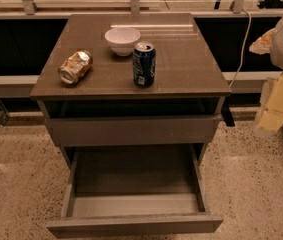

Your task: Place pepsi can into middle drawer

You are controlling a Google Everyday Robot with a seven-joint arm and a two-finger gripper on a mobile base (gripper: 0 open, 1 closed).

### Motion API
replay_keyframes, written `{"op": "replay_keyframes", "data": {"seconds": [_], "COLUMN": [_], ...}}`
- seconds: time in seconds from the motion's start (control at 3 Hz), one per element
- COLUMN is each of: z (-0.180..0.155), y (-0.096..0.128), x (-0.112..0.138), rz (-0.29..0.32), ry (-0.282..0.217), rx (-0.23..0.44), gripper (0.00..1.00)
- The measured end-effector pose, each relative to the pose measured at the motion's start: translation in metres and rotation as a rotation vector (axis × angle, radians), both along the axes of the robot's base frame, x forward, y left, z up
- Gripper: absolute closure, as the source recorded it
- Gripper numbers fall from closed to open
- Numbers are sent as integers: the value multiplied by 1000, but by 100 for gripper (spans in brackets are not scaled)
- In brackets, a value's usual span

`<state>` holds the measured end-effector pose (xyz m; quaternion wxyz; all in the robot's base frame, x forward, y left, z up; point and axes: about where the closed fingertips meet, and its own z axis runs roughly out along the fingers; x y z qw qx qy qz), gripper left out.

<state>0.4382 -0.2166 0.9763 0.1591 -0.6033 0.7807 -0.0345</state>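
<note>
The pepsi can [144, 64] is dark blue with a silver top. It stands upright on the cabinet top [191, 69], right of centre near the front edge. The middle drawer [133, 204] is pulled out wide below, and its grey inside holds nothing. My gripper [275, 109] is at the right edge of the view, beside the cabinet well above the height of its top. It is well to the right of the can and holds nothing that I can see.
A crushed gold-silver can [75, 67] lies on its side at the front left of the cabinet top. A white bowl [122, 40] stands behind the pepsi can. The top drawer [131, 130] stands slightly out. Speckled floor surrounds the cabinet, with a railing and ledge behind.
</note>
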Motion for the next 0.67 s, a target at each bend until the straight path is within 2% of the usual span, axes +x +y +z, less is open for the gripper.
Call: {"op": "replay_keyframes", "data": {"seconds": [0.33, 0.67], "z": [2, 21], "y": [1, 51], "x": [1, 57], "rz": [3, 106], "ry": [-7, -116], "rx": [3, 149], "gripper": [0, 0]}}
